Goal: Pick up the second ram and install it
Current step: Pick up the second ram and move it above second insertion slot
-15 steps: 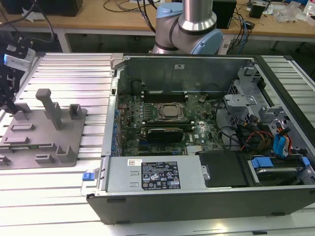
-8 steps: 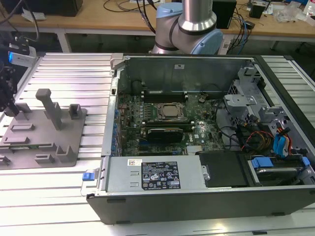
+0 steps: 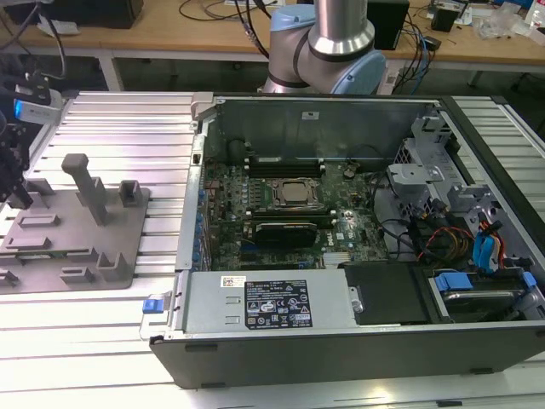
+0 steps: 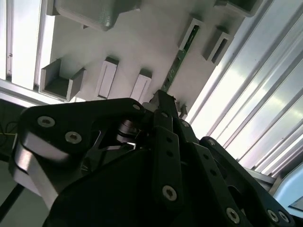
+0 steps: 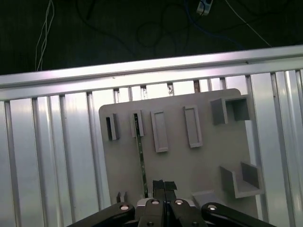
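Slotted aluminium table [image 3: 111,128] carries everything. Open computer case [image 3: 341,349] sits on the exterior view's right, side panel off, motherboard [image 3: 345,223] exposed, labelled power supply [image 3: 268,302] along the near edge. Arm [image 3: 336,34] base stands behind the case.

Grey fixture plate [image 3: 77,247] lies flat on the table, just beside the case on the exterior view's left. It also shows in both wrist views [image 5: 189,165] [image 4: 142,47], with a row of narrow raised holders.

Gripper [image 3: 17,192] is over the far-left end of that plate, pointing down. In both wrist views [image 5: 164,185] [image 4: 164,100] the fingers are drawn together, no gap visible between them.

Second ram [image 5: 140,156] [image 4: 182,52] is on the plate: thin green stick standing on edge, one end seated in a narrow holder, the other end running right up to the fingertips. Can't tell whether the fingers touch or pinch it; in the first wrist view it lies just beside them rather than between them. Not lifted, not in the case
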Controlling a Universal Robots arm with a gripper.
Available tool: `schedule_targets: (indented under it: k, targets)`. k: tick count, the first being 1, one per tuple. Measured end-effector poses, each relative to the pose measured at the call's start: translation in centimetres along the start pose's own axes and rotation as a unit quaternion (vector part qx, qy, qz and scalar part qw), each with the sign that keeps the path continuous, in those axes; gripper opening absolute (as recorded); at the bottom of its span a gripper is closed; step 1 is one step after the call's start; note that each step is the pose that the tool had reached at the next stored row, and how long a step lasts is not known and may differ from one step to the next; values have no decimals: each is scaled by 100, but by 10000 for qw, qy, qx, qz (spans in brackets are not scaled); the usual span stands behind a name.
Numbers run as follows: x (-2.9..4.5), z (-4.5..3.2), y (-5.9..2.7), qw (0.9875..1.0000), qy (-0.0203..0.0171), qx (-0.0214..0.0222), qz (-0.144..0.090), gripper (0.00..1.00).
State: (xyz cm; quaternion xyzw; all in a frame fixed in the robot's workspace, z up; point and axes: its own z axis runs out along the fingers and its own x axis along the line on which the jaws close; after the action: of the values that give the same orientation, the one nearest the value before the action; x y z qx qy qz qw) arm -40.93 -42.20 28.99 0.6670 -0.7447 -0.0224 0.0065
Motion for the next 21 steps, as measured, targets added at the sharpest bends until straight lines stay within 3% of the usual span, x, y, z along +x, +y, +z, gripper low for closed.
schedule_targets:
  k: [9, 21]
  targets:
    - [50, 162, -11, 10000, 3, -1, -56, 8]
    - [62, 295, -11, 9999, 6, -3, -132, 8]
